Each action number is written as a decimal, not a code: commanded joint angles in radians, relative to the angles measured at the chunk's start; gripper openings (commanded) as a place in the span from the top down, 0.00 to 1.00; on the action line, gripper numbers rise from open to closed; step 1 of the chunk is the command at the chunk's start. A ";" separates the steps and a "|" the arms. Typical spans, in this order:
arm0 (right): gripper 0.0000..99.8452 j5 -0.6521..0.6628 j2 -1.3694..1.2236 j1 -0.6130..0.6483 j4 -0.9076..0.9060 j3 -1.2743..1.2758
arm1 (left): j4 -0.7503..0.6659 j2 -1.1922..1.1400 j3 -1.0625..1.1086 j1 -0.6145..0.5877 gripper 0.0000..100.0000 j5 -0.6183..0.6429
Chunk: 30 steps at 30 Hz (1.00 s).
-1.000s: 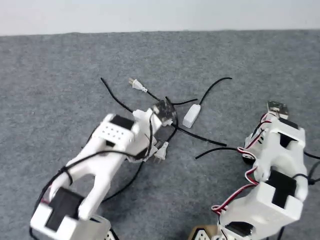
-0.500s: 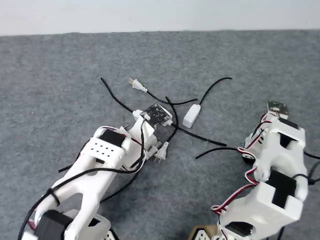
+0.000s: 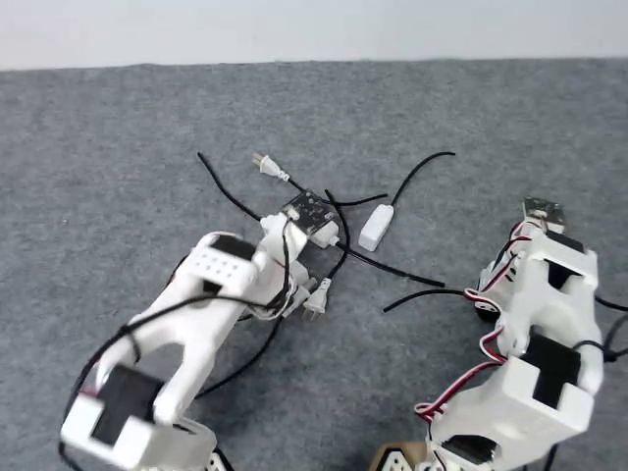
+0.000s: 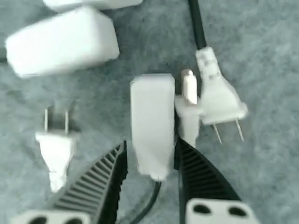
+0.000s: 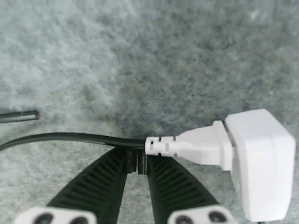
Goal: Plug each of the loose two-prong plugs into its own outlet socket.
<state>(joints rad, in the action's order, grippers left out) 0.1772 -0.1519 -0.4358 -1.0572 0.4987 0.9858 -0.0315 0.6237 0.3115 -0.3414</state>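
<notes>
One white socket block has a white plug pushed into it. The plug's black cord runs away over the grey carpet. A cut cord end lies near it, not touching.

The right arm is folded up at its own side of the table, well apart from the other arm. The right gripper sits low over the carpet. Its two black fingers are pressed almost together. Their tips are at the black cord, just behind the white plug. I cannot tell if they pinch the cord.

The left arm is stretched out to the middle of the carpet, where the cords cross. The left gripper points down at a narrow white socket. Its fingers are spread, one on each side of this socket and just beside it. I cannot tell if they press on it. Nothing is plugged into this socket.

A loose plug with two bare prongs lies just beside the narrow white socket. A second loose plug lies on the other side, a bit apart, with its prongs bare too. A bigger white socket lies farther out on the carpet.
</notes>
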 commanded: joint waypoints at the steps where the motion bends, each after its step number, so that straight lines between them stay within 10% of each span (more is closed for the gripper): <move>1: 0.99 0.015 0.039 0.021 0.025 0.000 | 0.068 -0.083 -0.145 -0.006 0.84 -0.026; 15: 0.99 0.015 0.038 0.021 0.027 0.000 | 0.187 -0.051 -0.116 0.003 0.97 -0.018; 30: 0.99 0.015 0.038 0.024 0.027 0.000 | 0.218 0.744 0.352 -0.229 0.99 0.140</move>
<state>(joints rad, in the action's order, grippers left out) 0.1772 -0.1519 -0.4358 -1.0572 0.4987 1.1745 0.5715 0.9321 0.1765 -0.2570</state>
